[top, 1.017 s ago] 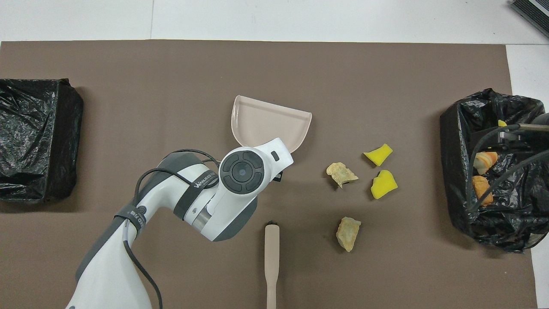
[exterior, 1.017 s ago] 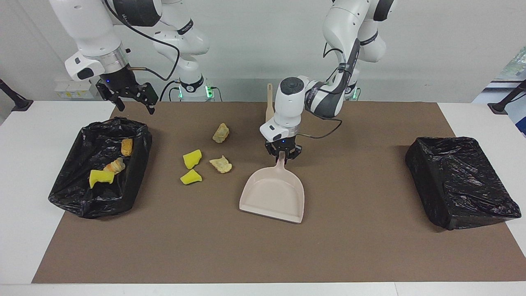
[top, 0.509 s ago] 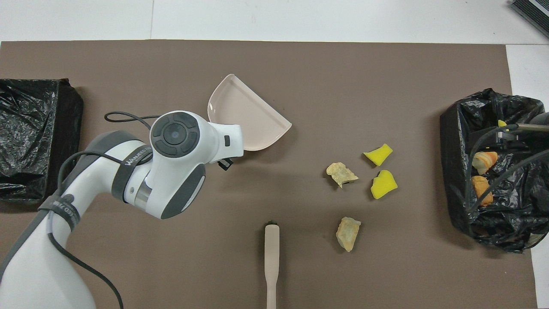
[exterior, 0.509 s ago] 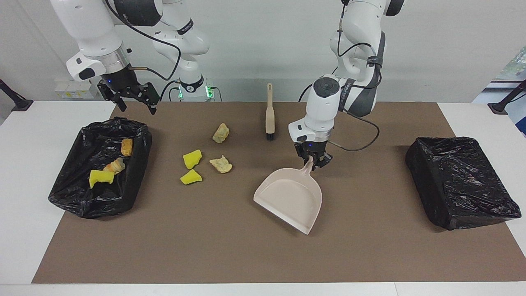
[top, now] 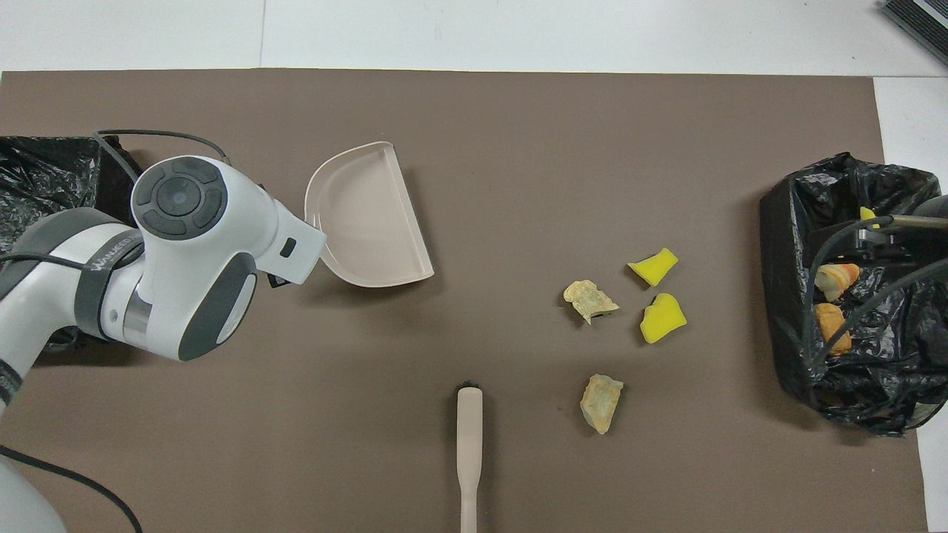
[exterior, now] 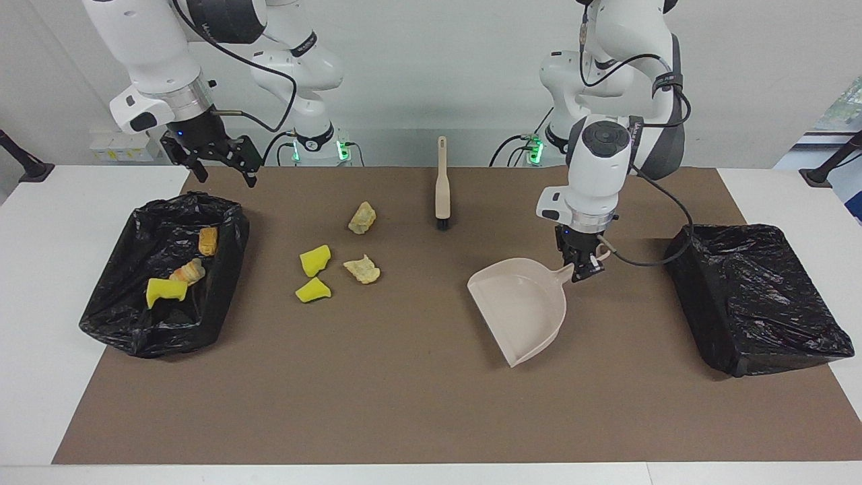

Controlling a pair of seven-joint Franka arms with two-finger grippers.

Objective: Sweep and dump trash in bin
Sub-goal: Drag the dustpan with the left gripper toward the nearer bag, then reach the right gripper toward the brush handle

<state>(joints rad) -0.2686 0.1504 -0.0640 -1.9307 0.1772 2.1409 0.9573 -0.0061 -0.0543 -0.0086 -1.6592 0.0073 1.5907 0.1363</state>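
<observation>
My left gripper point(exterior: 580, 265) is shut on the handle of the beige dustpan point(exterior: 522, 310), low over the brown mat beside the bin point(exterior: 754, 303) at the left arm's end. The dustpan point(top: 370, 215) lies with its flat mouth turned toward the trash. Loose on the mat lie two yellow wedges point(exterior: 315, 260) point(exterior: 312, 290) and two beige lumps point(exterior: 362, 269) point(exterior: 362, 217). The other bin point(exterior: 135, 323) holds a yellow wedge point(exterior: 165, 291) and two bread-like pieces point(exterior: 188, 272) point(exterior: 208, 240). Over that bin's inner side my right gripper point(exterior: 215, 162) hangs open and holds nothing.
The beige brush point(exterior: 442, 183) lies on the mat close to the robots, between the arms, bristles pointing away from them. The black-lined bins stand at the two ends of the mat point(top: 518, 148). In the overhead view the left wrist point(top: 192, 244) hides the dustpan's handle.
The left arm has carried the dustpan toward its own end of the table, away from the loose trash, and turned it as it went. The right gripper has stayed over its bin.
</observation>
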